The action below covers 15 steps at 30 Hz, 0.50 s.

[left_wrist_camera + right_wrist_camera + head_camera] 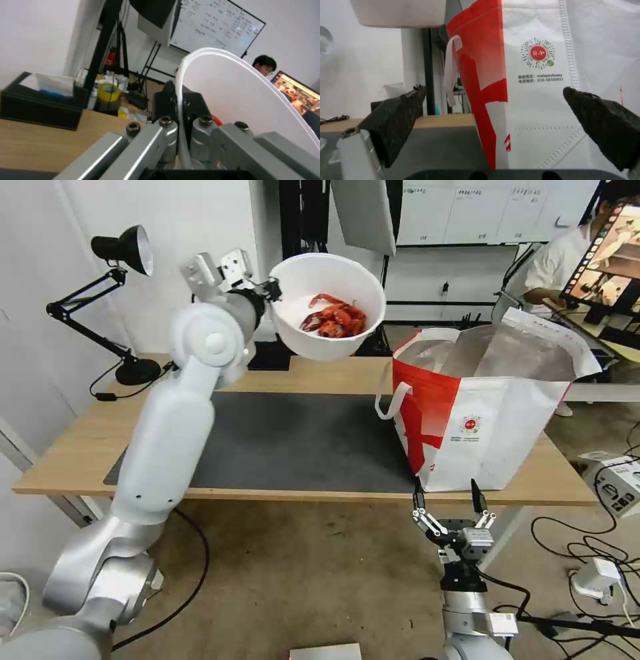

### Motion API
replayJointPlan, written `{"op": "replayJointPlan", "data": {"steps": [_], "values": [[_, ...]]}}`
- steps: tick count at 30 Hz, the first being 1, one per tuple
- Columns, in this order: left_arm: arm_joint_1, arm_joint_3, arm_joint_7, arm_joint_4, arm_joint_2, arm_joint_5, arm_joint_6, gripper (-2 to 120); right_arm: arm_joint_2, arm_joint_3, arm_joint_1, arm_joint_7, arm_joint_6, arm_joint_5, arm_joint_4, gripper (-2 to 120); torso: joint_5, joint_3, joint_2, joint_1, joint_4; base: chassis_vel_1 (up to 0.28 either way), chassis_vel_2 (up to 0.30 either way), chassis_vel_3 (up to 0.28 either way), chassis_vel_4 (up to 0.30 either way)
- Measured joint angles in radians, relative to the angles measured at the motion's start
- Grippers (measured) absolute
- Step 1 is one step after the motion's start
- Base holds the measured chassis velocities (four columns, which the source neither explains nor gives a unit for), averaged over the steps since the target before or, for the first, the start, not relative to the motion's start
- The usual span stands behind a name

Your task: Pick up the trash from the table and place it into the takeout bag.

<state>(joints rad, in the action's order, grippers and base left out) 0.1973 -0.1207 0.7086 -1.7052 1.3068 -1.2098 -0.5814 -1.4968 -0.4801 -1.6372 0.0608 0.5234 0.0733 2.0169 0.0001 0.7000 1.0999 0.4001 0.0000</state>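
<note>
Bowl (328, 307) clamped in left hand (272, 287); bag (487, 427) (printed "malayouhuocy"), right hand (448, 500) apart.

My right gripper (493, 110) stands wide open, its two black textured fingers (398, 120) spread apart with nothing held between them. Straight ahead, framed by the fingers, is the large red-and-white insulated takeout bag (533, 105), standing upright on the dark grey mat (443, 147) of the light-wood table (443, 120). One corner of the bag faces me: red panel to one side, white panel to the other with a small round red logo (538, 53) and two lines of small print under it. A white loop handle (450, 72) hangs down the red side. Above and beside the bag hangs the underside of a white round plastic bowl (398, 13), clear of the table.
</note>
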Motion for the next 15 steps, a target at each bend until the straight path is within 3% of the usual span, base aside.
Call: {"op": "replayJointPlan", "data": {"steps": [14, 15], "values": [[-0.030, 0.020, 0.000, 0.032, 0.038, 0.007, 0.003, 0, -0.002, -0.001, -0.005, 0.001, 0.001, -0.001, 0.006, 100, -0.0001, 0.000, 0.000, 0.000, 0.0000, 0.000, 0.000, 0.000, 0.000], [-0.038, 0.033, 0.000, 0.046, 0.044, 0.018, 0.011, 0, -0.004, -0.005, -0.009, 0.001, 0.002, 0.000, 0.009, 100, -0.0001, 0.000, 0.000, 0.000, 0.0016, 0.000, 0.000, 0.000, 0.000]]}}
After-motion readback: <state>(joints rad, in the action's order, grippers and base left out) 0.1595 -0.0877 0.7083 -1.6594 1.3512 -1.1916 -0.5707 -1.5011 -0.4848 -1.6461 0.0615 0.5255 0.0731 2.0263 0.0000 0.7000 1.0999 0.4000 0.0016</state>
